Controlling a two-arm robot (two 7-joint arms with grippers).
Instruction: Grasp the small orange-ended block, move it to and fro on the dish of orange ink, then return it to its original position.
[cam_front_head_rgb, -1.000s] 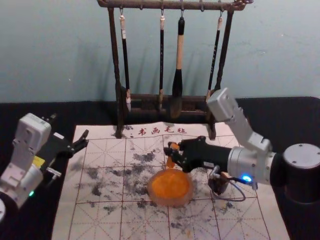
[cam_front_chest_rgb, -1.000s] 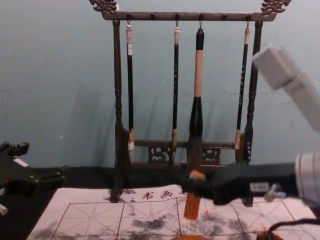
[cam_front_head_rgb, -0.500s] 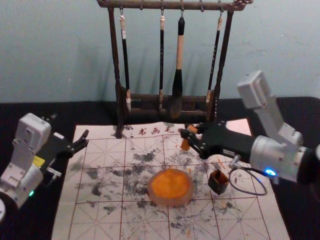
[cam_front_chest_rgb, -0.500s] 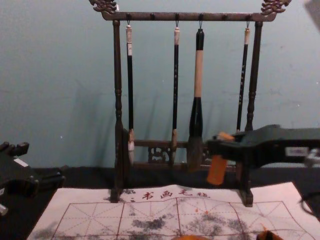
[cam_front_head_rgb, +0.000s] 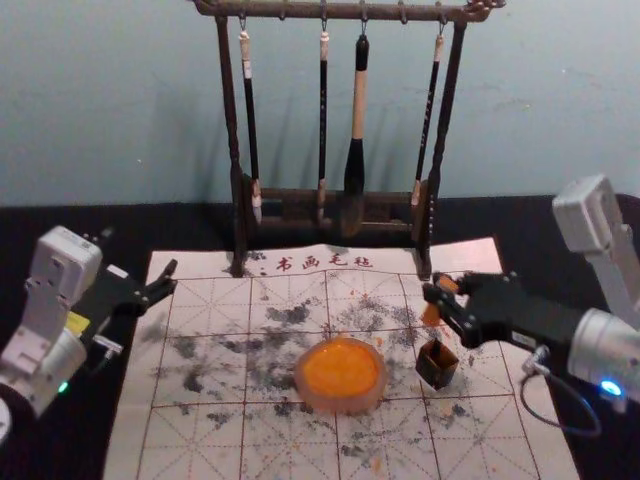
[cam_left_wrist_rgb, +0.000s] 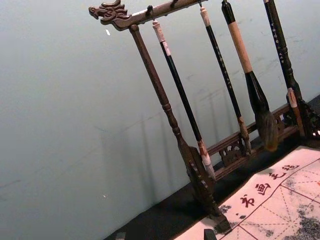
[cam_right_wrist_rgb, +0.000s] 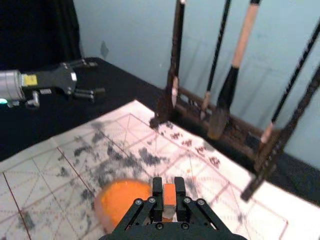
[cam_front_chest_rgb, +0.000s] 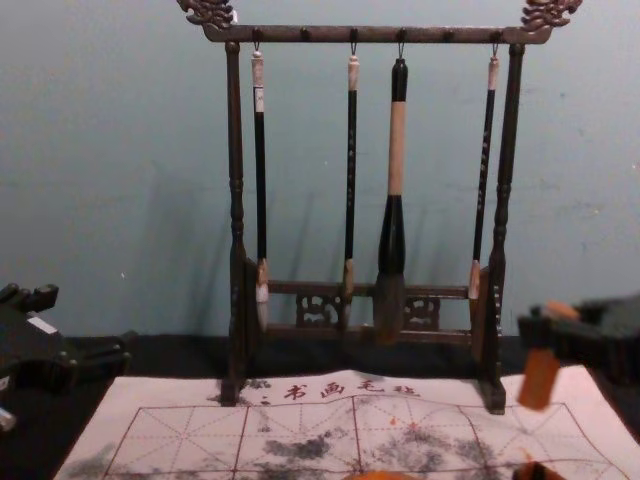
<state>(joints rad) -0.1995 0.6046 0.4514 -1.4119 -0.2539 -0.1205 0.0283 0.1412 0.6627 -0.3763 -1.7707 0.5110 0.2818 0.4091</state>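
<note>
return step judged in hand: block (cam_front_head_rgb: 431, 315) clamped between fingers of right gripper (cam_right_wrist_rgb: 169, 190) near square pot (cam_front_head_rgb: 437, 365), to be lowered in; left gripper (cam_front_head_rgb: 139, 253) idle at left, spread

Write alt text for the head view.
Right gripper holds an orange block above a mat, near a small box and orange ink dish. Four brushes hang from a rack behind; left gripper is open at far left.

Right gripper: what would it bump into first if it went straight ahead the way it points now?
Probably the brush stand's left leg, with the right gripper crossing above the calligraphy mat; height and depth are hard to judge.
</note>
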